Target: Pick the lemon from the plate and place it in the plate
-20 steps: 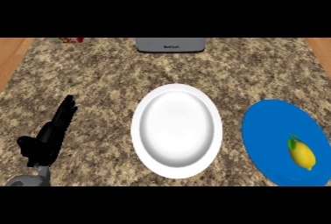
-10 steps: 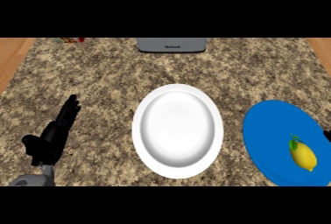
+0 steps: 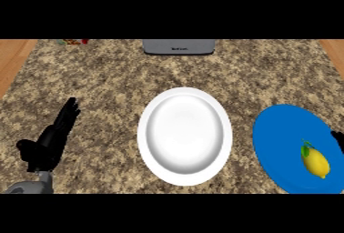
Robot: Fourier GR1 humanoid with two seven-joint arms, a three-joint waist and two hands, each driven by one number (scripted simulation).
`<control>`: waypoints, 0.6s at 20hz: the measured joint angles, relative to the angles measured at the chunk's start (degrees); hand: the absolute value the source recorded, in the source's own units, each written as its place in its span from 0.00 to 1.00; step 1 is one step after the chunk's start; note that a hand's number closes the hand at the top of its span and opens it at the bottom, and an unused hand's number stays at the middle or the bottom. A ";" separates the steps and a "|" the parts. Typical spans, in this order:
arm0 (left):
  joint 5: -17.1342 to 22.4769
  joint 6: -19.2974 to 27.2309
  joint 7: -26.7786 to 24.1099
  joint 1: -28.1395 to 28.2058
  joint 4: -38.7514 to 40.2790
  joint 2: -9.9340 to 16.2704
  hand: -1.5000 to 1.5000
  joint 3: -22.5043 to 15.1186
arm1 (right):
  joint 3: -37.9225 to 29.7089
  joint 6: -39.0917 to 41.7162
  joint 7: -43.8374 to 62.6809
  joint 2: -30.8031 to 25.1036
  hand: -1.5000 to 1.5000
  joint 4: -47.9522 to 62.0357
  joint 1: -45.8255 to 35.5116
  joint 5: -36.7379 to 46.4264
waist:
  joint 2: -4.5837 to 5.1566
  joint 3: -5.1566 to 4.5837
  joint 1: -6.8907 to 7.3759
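The small yellow lemon (image 3: 316,163) lies lengthwise on the round blue plate (image 3: 282,136), just beside the right hand (image 3: 338,140), whose fingers cannot be made out, and well apart from the straight-fingered, empty left hand (image 3: 52,139).

Single head view, steeply down onto counter (image 3: 101,82)

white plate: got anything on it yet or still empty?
Empty. The white plate shows only bare surface; the lemon lies on the blue plate at the right.
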 measured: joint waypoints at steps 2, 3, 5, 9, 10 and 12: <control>-0.44 -0.23 0.35 -0.42 0.06 -0.56 0.50 0.12 | 0.02 0.87 -0.78 1.27 0.00 3.00 -1.75 1.07 | 0.01 0.01 0.01; -0.97 -0.08 -0.08 -1.36 1.43 -1.07 0.50 0.29 | 0.09 1.60 -0.54 1.95 0.00 4.21 -3.31 1.49 | 0.02 0.02 -0.02; -1.46 -0.38 -0.19 -1.74 1.93 -1.35 0.50 0.90 | -0.16 1.63 -2.42 3.43 0.00 7.51 -4.45 2.91 | 0.02 0.02 -0.03; -3.07 0.02 -0.17 -0.96 1.40 -3.09 0.50 0.83 | -0.57 2.78 -2.49 5.72 0.00 10.67 -6.59 6.43 | 0.01 0.02 -0.03; -2.91 -0.44 0.46 -1.67 1.43 -2.73 0.50 1.36 | -0.55 2.39 -2.84 6.19 0.00 11.68 -6.58 7.53 | 0.01 0.01 -0.05; -3.30 -0.56 0.76 -1.77 1.19 -3.04 0.50 1.74 | -1.61 3.19 -3.22 6.57 0.00 13.73 -8.00 8.40 | 0.02 0.04 -0.03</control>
